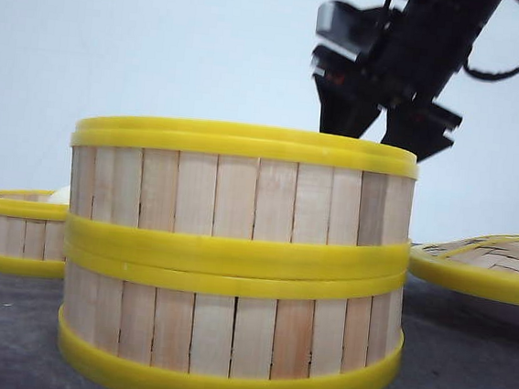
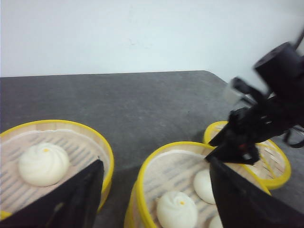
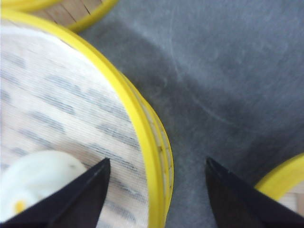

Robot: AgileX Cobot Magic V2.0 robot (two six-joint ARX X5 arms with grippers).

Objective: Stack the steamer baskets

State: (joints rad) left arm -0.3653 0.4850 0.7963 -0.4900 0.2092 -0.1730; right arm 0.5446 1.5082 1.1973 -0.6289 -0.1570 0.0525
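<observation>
A: Where are we?

B: Two baskets already form a stack (image 1: 234,266) mid-bench (image 1: 462,380); the third basket (image 1: 19,231) sits alone to its left, a bun (image 2: 43,164) inside.

A: End effectors?

B: The right end effector (image 3: 156,190) hangs empty, fingers apart, straddling the stack's rim. The left end effector (image 2: 154,199) is apart too, empty.

A: Next?

B: Probably gripping the third basket's rim and lifting it level onto the stack.
</observation>
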